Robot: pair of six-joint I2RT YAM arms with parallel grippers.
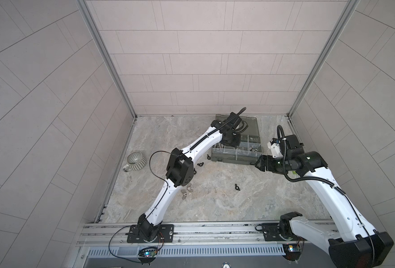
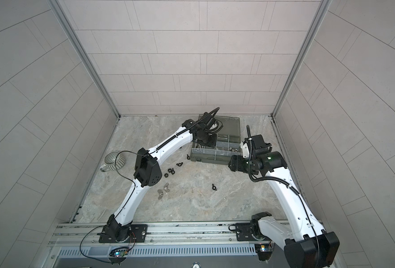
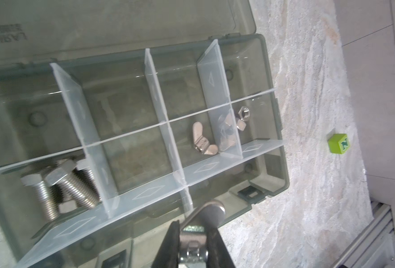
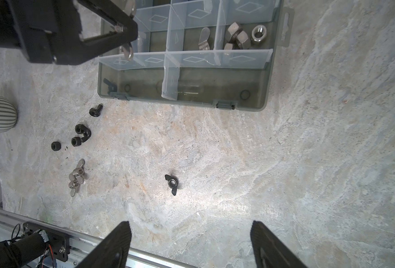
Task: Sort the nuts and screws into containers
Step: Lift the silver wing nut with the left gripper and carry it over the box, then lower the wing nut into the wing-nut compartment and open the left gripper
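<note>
The smoky grey organizer box (image 1: 233, 160) (image 2: 212, 160) lies open at the back of the table, its containers split by clear dividers. My left gripper (image 3: 193, 228) (image 1: 232, 139) hangs over the box's front left part, shut on a silver wing nut (image 3: 211, 210) (image 4: 128, 52). Screws (image 3: 59, 185) lie in one compartment, a silver wing nut (image 3: 202, 141) in another and silver hex nuts (image 3: 241, 119) (image 4: 237, 37) in the end one. My right gripper (image 4: 191, 234) (image 1: 258, 163) is open and empty just off the box's front right corner.
Loose on the table are black nuts (image 4: 81, 135) (image 2: 169, 171), silver wing nuts (image 4: 75, 177) (image 2: 162, 191), a lone black wing nut (image 4: 172, 184) (image 1: 237, 187) and one more (image 1: 207, 157) at the box's front left corner. A ribbed mug (image 1: 136, 160) stands left. A green cube (image 3: 339, 143) lies right of the box.
</note>
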